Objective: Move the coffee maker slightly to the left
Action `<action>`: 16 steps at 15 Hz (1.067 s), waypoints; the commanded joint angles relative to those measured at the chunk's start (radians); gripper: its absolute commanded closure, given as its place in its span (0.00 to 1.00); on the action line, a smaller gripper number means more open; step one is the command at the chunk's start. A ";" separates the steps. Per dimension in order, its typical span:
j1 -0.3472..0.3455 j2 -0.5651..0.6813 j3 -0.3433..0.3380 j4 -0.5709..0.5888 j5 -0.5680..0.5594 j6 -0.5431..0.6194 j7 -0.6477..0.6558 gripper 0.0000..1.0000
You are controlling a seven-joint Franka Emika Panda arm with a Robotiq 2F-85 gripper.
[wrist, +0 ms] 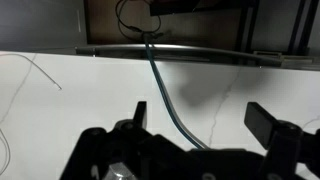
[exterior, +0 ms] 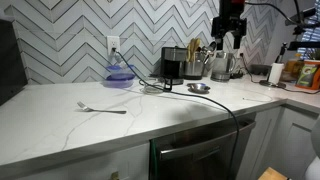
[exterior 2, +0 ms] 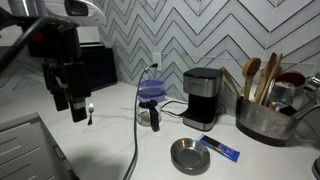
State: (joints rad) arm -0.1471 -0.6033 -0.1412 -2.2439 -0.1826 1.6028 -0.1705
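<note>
The coffee maker (exterior: 173, 64) is a small black box with a steel upper part. It stands against the tiled wall and also shows in an exterior view (exterior 2: 203, 97). My gripper (exterior: 232, 42) hangs in the air above the counter, well apart from the coffee maker, and appears too in an exterior view (exterior 2: 70, 104). In the wrist view the gripper (wrist: 200, 118) is open and empty, with white counter and a dark cable (wrist: 165, 95) below it. The coffee maker is out of the wrist view.
A steel crock of utensils (exterior 2: 262, 118) and a shiny jug (exterior: 222, 66) stand next to the coffee maker. A purple bowl (exterior: 120, 75), a fork (exterior: 105, 108), a small steel dish (exterior 2: 188, 155) and a blue packet (exterior 2: 220, 148) lie on the counter (exterior: 60, 115).
</note>
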 commanded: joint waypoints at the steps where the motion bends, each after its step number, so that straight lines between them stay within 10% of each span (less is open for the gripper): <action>1: 0.013 0.000 -0.009 0.002 -0.005 -0.003 0.006 0.00; 10: 0.020 0.014 -0.014 0.016 0.003 0.025 -0.001 0.00; 16: 0.037 0.208 -0.015 0.261 0.071 0.173 0.055 0.00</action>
State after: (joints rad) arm -0.1247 -0.5281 -0.1410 -2.1404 -0.1696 1.7579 -0.1582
